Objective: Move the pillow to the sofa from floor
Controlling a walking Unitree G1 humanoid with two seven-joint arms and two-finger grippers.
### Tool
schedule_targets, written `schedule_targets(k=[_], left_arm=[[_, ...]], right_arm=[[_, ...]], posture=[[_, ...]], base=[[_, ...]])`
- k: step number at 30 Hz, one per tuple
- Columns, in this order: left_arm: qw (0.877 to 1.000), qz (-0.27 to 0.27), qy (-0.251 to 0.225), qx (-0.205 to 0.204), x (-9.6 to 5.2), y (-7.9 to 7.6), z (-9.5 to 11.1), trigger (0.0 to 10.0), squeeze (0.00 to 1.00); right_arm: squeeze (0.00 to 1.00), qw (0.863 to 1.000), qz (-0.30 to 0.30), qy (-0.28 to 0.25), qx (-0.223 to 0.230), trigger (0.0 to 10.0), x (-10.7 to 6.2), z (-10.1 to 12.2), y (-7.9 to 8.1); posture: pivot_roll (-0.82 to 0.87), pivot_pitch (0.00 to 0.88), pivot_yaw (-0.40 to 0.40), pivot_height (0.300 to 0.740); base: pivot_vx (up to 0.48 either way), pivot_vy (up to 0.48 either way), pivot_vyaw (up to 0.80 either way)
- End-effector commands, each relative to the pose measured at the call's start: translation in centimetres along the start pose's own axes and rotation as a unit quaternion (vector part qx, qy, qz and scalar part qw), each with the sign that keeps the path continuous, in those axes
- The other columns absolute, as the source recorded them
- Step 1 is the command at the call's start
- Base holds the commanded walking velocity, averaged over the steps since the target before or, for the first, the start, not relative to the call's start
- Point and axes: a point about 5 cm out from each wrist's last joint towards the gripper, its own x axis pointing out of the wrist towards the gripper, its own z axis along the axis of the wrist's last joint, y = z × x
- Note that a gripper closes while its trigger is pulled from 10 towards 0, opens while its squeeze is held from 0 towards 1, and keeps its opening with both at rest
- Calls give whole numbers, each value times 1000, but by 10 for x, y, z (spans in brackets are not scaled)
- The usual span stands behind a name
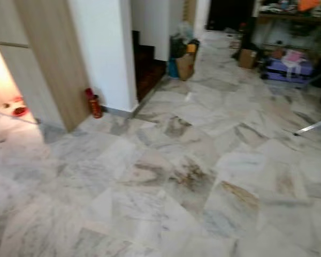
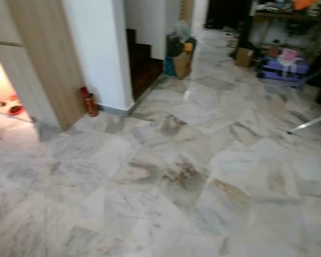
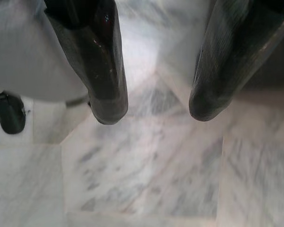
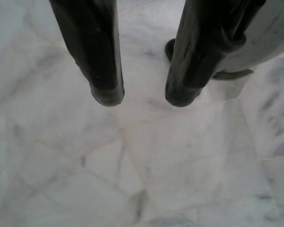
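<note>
- Grey-veined white marble tile floor (image 1: pixel 192 176) spans the foreground; view slightly blurred
- Small red cylindrical extinguisher (image 1: pixel 93 103) stands at the base of the white square pillar (image 1: pixel 104 48); light wooden panel (image 1: pixel 48 59) just beside it
- Farther back: dark stairs (image 1: pixel 147 67); bags (image 1: pixel 183 53); purple box (image 1: pixel 289 69)
- Left gripper (image 3: pixel 154 111): fingers apart, holding nothing, above tile
- Right gripper (image 4: pixel 142 97): fingers apart, holding nothing, above tile
</note>
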Motion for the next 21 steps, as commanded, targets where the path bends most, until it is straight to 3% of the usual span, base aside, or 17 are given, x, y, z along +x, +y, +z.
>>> schedule_targets(k=[1,7,11,18,20,21], left_arm=[[1000,1,-5,14,0,4,3,10000,0],[1000,6,1,5,0,6,1,10000,0],[1000,8,7,3,-1,7,-3,10000,0],[1000,15,12,-21,-2,6,-6,10000,0],[998,26,14,-55,-2,8,-7,10000,0],[996,34,14,-77,-2,10,-7,10000,0]], right_arm=[[0,1000,4,-3,8,10000,0,0,4],[0,1000,7,-4,9,10000,0,0,7],[0,1000,10,-12,13,10000,0,2,8],[0,998,50,-30,-36,10000,0,10,16],[0,994,71,-39,-72,10000,0,13,21],[0,988,95,-50,-113,10000,0,16,26]], posture=[[83,0,61,740],[86,0,62,740],[84,0,62,740],[86,0,46,740],[81,0,43,740],[81,0,41,740]], base=[[0,-480,-775],[0,-80,-773],[0,0,0],[0,0,0],[0,0,0],[0,0,0]])
